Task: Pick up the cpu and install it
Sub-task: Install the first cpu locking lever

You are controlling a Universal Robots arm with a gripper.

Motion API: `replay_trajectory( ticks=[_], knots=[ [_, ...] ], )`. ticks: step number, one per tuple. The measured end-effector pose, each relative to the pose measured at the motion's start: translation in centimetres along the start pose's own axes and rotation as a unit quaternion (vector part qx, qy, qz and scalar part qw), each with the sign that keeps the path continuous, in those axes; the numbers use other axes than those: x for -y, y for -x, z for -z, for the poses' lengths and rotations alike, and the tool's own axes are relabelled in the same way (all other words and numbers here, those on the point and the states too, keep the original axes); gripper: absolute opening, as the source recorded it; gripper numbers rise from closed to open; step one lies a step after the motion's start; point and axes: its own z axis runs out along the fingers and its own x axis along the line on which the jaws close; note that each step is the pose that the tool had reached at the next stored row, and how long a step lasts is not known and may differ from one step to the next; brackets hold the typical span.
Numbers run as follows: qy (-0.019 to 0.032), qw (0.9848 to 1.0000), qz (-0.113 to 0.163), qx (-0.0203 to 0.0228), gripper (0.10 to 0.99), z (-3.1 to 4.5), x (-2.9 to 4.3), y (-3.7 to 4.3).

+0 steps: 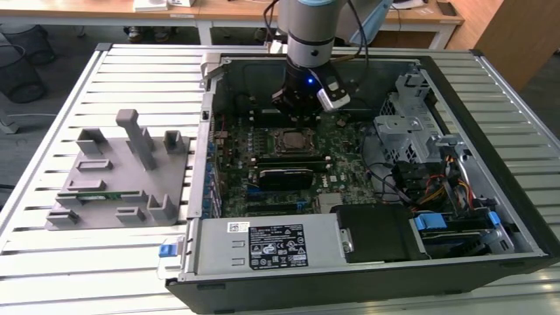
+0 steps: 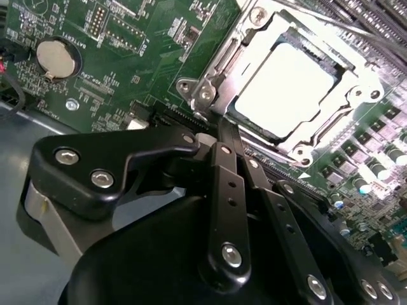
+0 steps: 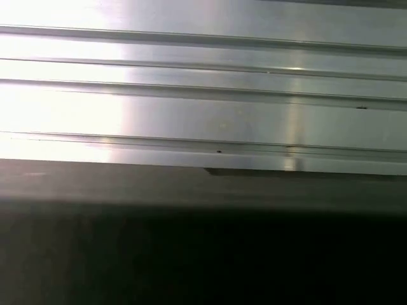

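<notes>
On the tabletop [image 1: 131,65], the grey parts holder [image 1: 118,174] at nine o'clock of the open computer case [image 1: 368,262] carries no chip. The cpu [image 2: 286,89] already lies in the socket frame [image 2: 210,89], so placement looks done. The pincer [image 2: 219,136], just beside the socket, is closed on nothing.
</notes>
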Motion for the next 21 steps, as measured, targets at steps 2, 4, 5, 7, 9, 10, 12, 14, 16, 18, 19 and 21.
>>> replay_trajectory(
  ticks=[2, 4, 5, 7, 9, 10, 12, 14, 16, 18, 19, 21],
  knots=[
    [-0.0009, 1.0000, 0.000, -0.0005, 0.106, 0.59, 0.00, 0.00],
    [-0.0011, 1.0000, 0.000, -0.0006, 0.106, 1.03, -0.02, 0.00],
    [-0.0011, 1.0000, 0.000, -0.0006, 0.106, 1.09, -0.02, 0.00],
    [-0.0011, 1.0000, 0.000, -0.0006, 0.106, 1.09, 0.02, 0.00],
    [-0.0012, 1.0000, 0.000, -0.0006, 0.106, 1.10, 0.13, 0.00],
    [-0.0011, 1.0000, 0.000, -0.0006, 0.106, 1.09, 0.16, -0.01],
    [-0.0012, 1.0000, 0.000, -0.0006, 0.106, 1.10, 0.23, -0.01],
    [-0.0011, 1.0000, 0.000, -0.0006, 0.106, 1.10, 0.29, 0.00],
    [-0.0012, 1.0000, 0.000, -0.0006, 0.106, 1.10, 0.34, 0.00],
    [-0.0012, 1.0000, 0.000, -0.0006, 0.106, 1.10, 0.39, 0.00],
    [-0.0012, 1.0000, 0.000, -0.0006, 0.106, 1.10, 0.41, 0.00],
    [-0.0012, 1.0000, 0.000, -0.0006, 0.106, 1.10, 0.45, 0.00]
  ],
)
